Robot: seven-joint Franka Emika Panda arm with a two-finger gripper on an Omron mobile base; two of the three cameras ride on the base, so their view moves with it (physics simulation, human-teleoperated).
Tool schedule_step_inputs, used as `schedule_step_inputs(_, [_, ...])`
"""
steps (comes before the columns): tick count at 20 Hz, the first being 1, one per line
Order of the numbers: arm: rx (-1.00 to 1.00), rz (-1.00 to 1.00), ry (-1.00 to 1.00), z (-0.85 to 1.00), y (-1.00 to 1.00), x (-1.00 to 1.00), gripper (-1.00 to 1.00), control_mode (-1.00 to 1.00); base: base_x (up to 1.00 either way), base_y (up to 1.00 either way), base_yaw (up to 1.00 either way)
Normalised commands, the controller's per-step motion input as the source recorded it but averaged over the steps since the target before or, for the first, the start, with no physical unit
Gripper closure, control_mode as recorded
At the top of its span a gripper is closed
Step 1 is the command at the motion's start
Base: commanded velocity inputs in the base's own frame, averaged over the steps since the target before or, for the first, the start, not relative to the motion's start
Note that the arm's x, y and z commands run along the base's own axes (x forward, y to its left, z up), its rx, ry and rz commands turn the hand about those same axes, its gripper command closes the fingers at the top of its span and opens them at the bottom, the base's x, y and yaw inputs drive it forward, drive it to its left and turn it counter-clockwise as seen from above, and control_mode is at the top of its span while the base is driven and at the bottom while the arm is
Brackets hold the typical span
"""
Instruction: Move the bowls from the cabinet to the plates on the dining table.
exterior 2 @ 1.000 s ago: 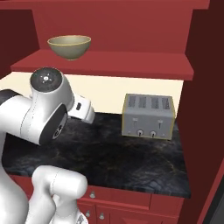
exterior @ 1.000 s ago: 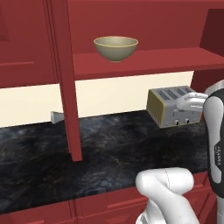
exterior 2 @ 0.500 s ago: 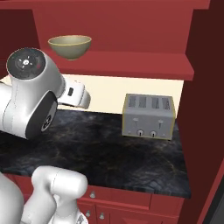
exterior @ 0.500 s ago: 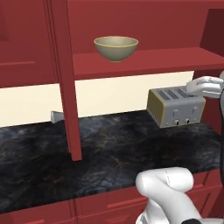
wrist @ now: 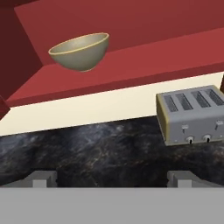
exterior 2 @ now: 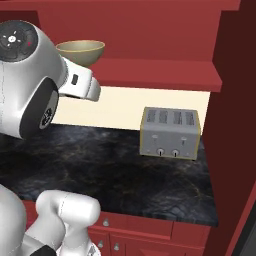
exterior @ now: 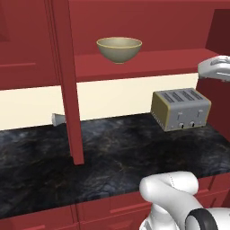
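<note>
Olive bowl (exterior 2: 80,51) on the cabinet shelf (exterior 2: 160,75): in the right base view its left side and base are covered by the arm's big white joint. In the left base view the door post (exterior: 67,81) hides the right end of a small pale object (exterior: 59,119) at the back wall; too small to identify. Toaster (wrist: 194,114) is clipped at the right edge of the hand view. Hand (wrist: 112,178): just the two finger tips (wrist: 40,179) show above the bottom band. Surface (exterior: 112,157) runs off the left edge, extent unknown.
</note>
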Motion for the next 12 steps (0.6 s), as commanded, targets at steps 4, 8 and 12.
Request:
schedule_step_inputs(4, [0.01, 0.01, -0.06, 0.08, 0.06, 0.04, -1.00, -1.00, 0.00, 0.00, 0.00])
schedule_step_inputs(8, [0.05, 0.05, -0.01, 0.07, 0.05, 0.08, -1.00, -1.00, 0.00, 0.00, 0.00])
schedule_step_inputs(12, [0.07, 0.05, 0.00, 0.08, 0.15, 0.29, -1.00, -1.00, 0.00, 0.00, 0.00])
